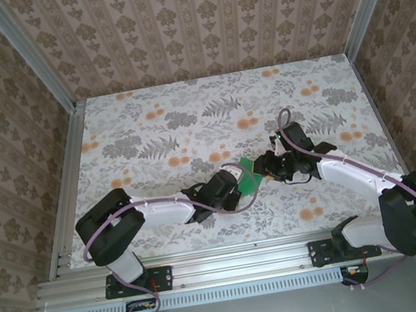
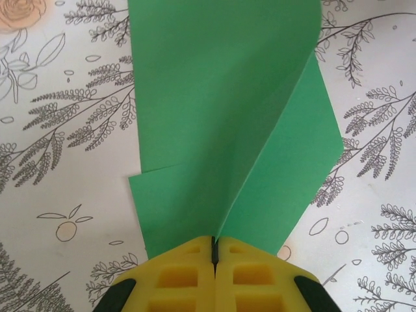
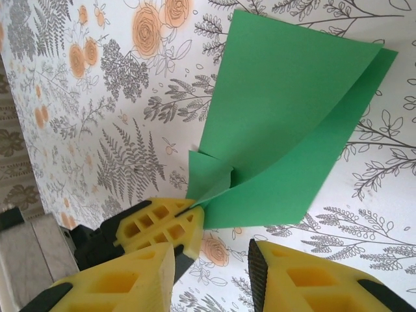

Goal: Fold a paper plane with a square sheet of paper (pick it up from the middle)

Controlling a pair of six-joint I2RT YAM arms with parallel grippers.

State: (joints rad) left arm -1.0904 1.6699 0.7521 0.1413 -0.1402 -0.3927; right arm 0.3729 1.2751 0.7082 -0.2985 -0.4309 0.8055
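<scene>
Pinching shut, left claw (image 2: 214, 250) holds creased green paper (image 2: 221, 97).

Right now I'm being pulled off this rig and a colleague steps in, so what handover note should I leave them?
Left gripper: shut on the green paper sheet, pinching its near edge where a fold runs out.
Right gripper: open, close beside that pinch, holding nothing.
Paper: middle of the table, between the two grippers, one flap raised.
Done: sheet gripped and folded over, with a small corner tucked near the pinch.
Left: no pointed plane shape yet; the remaining folds and the centre crease.
</scene>
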